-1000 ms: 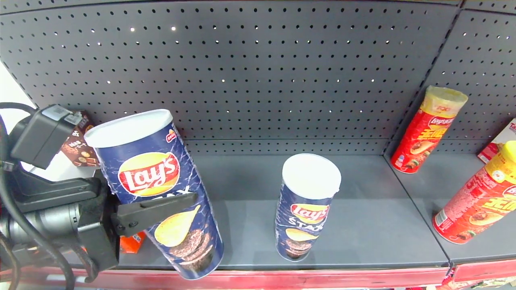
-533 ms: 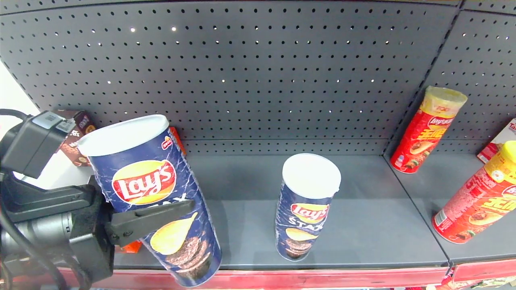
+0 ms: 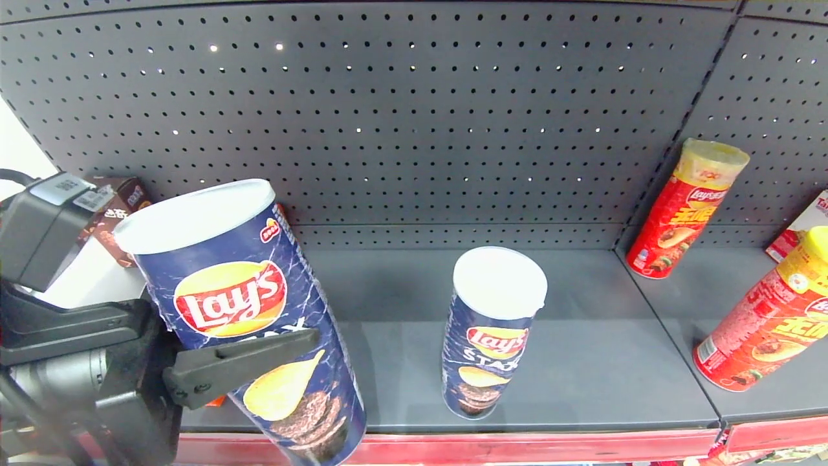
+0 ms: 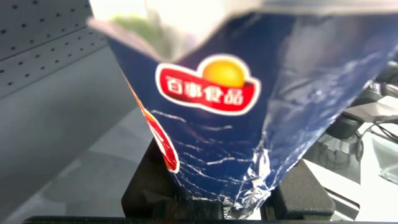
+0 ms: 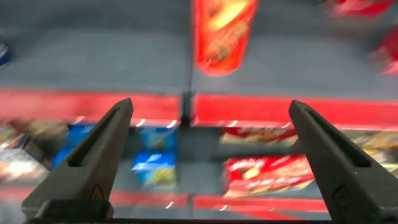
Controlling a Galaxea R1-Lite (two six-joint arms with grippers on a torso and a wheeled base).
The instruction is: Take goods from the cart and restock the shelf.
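We see the blue can (image 3: 239, 310) just clipped at its base by the head view's lower edge. It hides one finger of the left gripper (image 4: 227, 199) and most of an orange packet (image 3: 217, 401). In the right wrist view a red can (image 5: 222, 34) appears blurred, its top cropped.

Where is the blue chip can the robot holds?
The held can is on the head view's left, tilted in the left hand at the front edge of the shelf, left of the standing blue can.
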